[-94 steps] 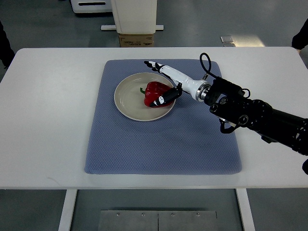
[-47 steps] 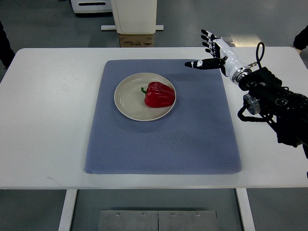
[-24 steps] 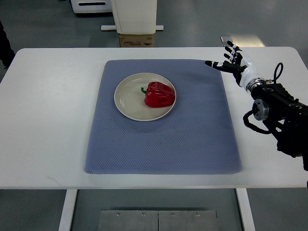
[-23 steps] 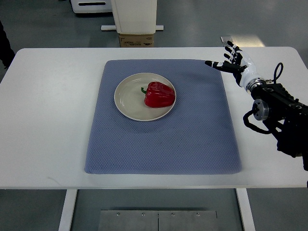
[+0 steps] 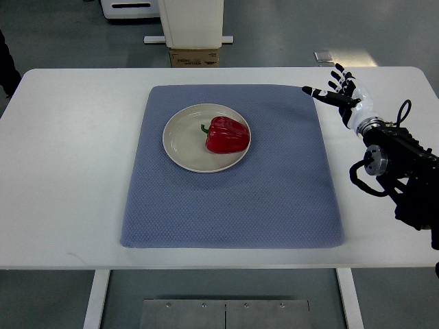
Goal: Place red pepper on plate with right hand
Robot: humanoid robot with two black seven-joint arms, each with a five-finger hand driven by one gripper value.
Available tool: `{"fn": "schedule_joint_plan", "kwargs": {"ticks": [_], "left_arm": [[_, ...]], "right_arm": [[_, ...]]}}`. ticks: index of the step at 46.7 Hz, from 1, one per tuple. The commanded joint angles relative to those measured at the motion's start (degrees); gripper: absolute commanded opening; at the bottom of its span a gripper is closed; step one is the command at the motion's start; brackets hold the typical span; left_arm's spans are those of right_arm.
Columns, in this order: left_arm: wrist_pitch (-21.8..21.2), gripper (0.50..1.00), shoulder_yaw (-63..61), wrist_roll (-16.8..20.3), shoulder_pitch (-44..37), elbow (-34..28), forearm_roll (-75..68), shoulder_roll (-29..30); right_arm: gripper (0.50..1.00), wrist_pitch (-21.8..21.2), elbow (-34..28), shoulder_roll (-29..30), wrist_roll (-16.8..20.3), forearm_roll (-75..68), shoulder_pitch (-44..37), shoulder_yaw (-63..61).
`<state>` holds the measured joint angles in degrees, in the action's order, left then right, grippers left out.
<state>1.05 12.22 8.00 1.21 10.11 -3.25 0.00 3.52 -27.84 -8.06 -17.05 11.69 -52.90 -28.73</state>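
White tabletop [image 5: 68, 171] carries a blue-grey mat [image 5: 233, 205]. On the mat's far half the red pepper [image 5: 226, 134] lies on the right part of a cream plate [image 5: 182, 140], stem toward the plate's middle. Well apart, over the tabletop just beyond the mat's far right corner, the right hand [image 5: 341, 96] hovers with fingers spread wide, holding nothing.

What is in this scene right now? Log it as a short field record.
red pepper: lies on the plate, right of its centre, stem pointing left
plate: cream, round, on the blue mat
blue mat: spread on the white table
right hand: open, empty, by the mat's far right corner
left hand: not in view
task state: pepper placed
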Motion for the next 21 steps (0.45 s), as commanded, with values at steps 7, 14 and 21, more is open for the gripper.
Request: {"fn": "schedule_joint_plan", "kwargs": {"ticks": [7, 14, 21], "left_arm": [[0.0, 1.0, 0.0, 0.0, 0.0, 0.0, 0.0, 0.0], [0.0, 1.0, 0.0, 0.0, 0.0, 0.0, 0.0, 0.0], [0.0, 1.0, 0.0, 0.0, 0.0, 0.0, 0.0, 0.0]], "right_arm": [[1.0, 0.0, 0.0, -0.2, 0.0, 0.0, 0.2, 0.1], [1.0, 0.0, -0.1, -0.5, 0.1, 0.0, 0.2, 0.1], [1.0, 0.0, -0.2, -0.7, 0.0, 0.0, 0.1, 0.1]]}}
